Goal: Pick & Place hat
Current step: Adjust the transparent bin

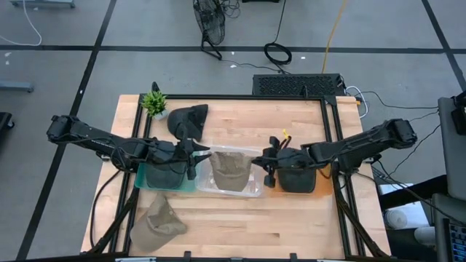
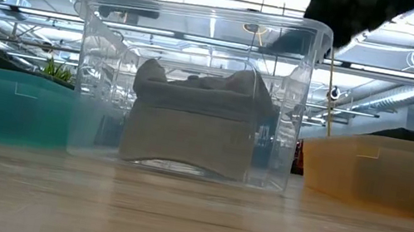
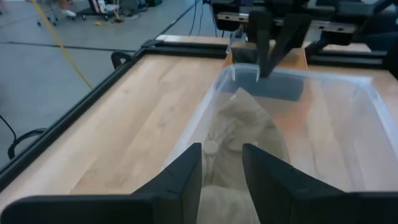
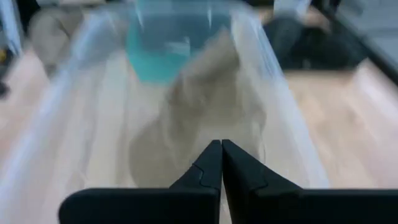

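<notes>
A khaki hat [image 1: 231,169] lies inside the clear bin [image 1: 229,193] at the middle of the table; it also shows in the low view as hat [image 2: 188,126]. My left gripper [image 1: 204,154] hangs open over the bin's left end, with the hat [image 3: 242,130] below and ahead of its fingers [image 3: 221,171]. My right gripper [image 1: 261,161] is shut over the bin's right end, looking along the hat [image 4: 199,118] past its own tips [image 4: 221,163]. A black hat [image 1: 188,120] and a second khaki hat [image 1: 156,222] lie flat on the table.
A teal bin [image 1: 145,182] stands left of the clear bin and an orange bin [image 1: 324,185] right of it, each with something dark inside. A small green plant [image 1: 154,102] stands at the far left corner. Bare wood shows along the near edge, right of the khaki hat.
</notes>
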Motion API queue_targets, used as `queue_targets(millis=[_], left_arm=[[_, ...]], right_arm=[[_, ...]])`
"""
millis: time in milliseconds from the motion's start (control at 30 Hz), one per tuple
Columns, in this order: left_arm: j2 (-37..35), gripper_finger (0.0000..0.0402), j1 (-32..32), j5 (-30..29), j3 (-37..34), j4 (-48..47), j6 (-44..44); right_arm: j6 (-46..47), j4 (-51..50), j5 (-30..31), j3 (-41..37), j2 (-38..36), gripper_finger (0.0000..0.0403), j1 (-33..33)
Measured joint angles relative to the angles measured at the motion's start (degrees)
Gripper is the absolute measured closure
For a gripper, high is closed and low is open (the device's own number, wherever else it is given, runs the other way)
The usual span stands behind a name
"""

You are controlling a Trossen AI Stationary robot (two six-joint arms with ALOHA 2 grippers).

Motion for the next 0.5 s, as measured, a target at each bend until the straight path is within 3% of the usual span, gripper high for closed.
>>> queue_targets(millis=[500], left_arm=[[0.00, 0.0275, 0.00, 0.06, 0.00, -0.60, 0.68]], right_arm=[[0.71, -4.95, 0.23, 0.12, 1.05, 0.0403, -4.07]])
